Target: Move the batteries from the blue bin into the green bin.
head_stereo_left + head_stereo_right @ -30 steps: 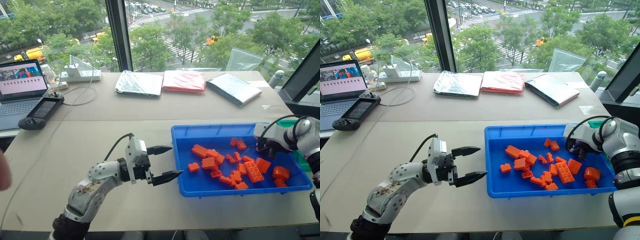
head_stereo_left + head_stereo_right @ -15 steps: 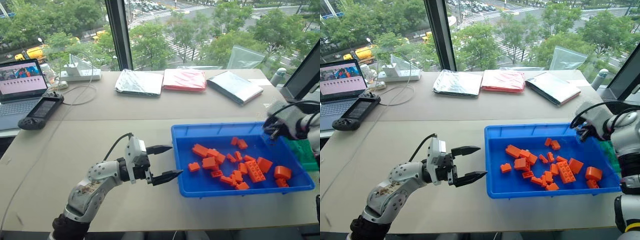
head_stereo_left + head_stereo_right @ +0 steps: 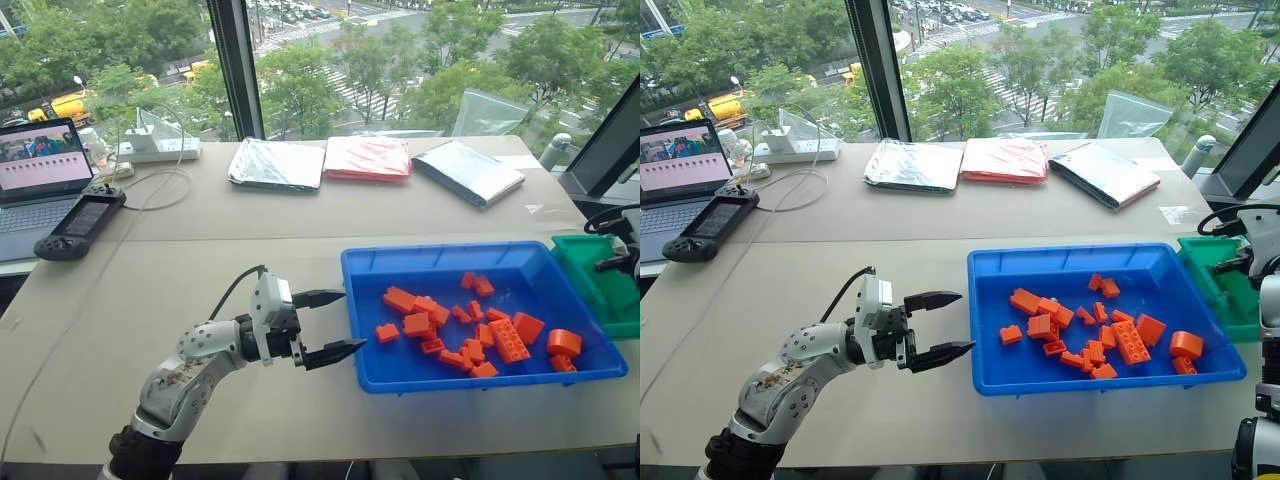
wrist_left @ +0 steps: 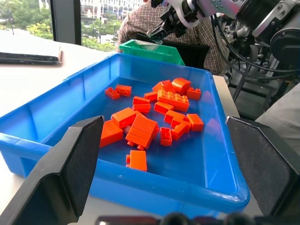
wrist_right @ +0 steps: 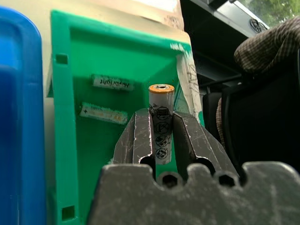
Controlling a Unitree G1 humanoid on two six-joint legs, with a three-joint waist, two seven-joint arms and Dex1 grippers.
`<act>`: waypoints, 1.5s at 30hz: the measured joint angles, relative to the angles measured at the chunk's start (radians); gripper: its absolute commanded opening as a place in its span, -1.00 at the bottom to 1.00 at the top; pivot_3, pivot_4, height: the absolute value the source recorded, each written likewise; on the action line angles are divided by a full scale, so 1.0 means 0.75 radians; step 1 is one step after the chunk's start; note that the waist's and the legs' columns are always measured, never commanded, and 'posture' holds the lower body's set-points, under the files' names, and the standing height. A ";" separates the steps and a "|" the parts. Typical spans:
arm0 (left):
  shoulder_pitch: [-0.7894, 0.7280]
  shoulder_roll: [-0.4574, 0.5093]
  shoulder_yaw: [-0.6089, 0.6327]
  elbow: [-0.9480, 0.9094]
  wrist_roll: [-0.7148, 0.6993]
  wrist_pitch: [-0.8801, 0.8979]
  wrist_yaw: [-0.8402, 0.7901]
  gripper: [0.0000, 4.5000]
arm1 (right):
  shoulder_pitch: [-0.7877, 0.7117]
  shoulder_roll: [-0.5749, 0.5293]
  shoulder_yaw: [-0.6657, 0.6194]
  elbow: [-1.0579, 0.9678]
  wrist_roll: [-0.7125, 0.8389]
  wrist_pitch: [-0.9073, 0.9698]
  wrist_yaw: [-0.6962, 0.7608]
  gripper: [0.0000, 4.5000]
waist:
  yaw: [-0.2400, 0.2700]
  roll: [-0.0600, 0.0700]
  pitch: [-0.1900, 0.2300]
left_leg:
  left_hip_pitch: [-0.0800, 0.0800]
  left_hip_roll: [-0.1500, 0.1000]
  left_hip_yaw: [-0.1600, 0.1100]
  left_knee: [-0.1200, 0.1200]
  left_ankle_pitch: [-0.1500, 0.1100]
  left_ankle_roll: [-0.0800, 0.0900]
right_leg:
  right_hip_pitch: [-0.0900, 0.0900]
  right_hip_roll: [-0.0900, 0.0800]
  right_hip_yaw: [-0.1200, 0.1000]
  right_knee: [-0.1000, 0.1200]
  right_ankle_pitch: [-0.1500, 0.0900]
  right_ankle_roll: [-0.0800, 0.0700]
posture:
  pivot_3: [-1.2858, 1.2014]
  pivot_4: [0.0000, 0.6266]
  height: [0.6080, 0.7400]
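The left pincer [image 3: 330,325] hangs just where it was a second ago, released, its black fingers spread beside the blue bin's [image 3: 440,262] left wall. The blue bin sits toward the desk's [image 3: 200,290] right edge, orange bricks [image 3: 470,325] scattered inside as before. The right pincer [image 5: 161,140] has left the blue bin and now hangs over the green bin [image 5: 65,154] at the desk's right edge, clenched on a real battery [image 5: 161,112], white with an orange cap. Two more batteries [image 5: 105,96] lie in the green bin; one shows readable lettering along its side.

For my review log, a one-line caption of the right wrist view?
Right claw grips a white, orange-capped cylindrical battery above the rectangular green plastic bin, where two batteries lie.
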 measured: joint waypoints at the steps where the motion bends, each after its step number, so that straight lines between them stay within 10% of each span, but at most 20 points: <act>1: 0.000 0.000 0.000 0.000 0.003 -0.001 0.000 1.00 | 0.000 0.000 0.000 0.000 0.001 0.000 -0.010 -0.19 | 0.000 0.000 0.000 | 0.000 0.000 0.000 0.000 0.000 0.000 | 0.000 0.000 0.000 0.000 0.000 0.000 | 0.03 -0.52 1.00; 9: -0.001 0.001 0.000 0.001 0.006 -0.002 0.000 1.00 | -0.033 0.008 0.000 -0.040 0.055 -0.002 -0.072 1.00 | 0.002 0.000 0.000 | 0.000 0.000 0.000 0.000 0.000 0.000 | 0.000 0.000 0.000 0.000 0.000 0.000 | 0.03 -0.52 1.00; 22: -0.052 0.008 -0.004 0.040 0.006 -0.002 -0.022 1.00 | 0.322 0.093 0.134 -1.056 0.692 0.226 0.413 1.00 | 0.035 -0.001 0.000 | -0.002 -0.002 -0.004 0.003 -0.001 0.001 | 0.002 -0.001 -0.003 -0.002 0.001 0.001 | 0.03 -0.52 1.00; 42: -0.064 0.016 -0.005 0.052 0.010 -0.002 -0.023 1.00 | 0.309 0.223 0.400 -0.844 0.655 0.002 0.283 1.00 | 0.017 -0.002 0.000 | 0.000 -0.001 -0.004 0.003 0.000 0.000 | 0.001 0.000 -0.002 0.002 0.001 0.001 | 0.03 -0.52 1.00; 45: -0.064 0.016 -0.005 0.051 0.010 -0.001 -0.022 1.00 | 0.309 0.223 0.411 -0.821 0.656 0.006 0.272 0.70 | 0.014 -0.002 0.000 | 0.000 -0.001 -0.004 0.003 0.000 0.000 | 0.001 0.001 -0.003 0.002 0.001 0.001 | 0.03 -0.52 1.00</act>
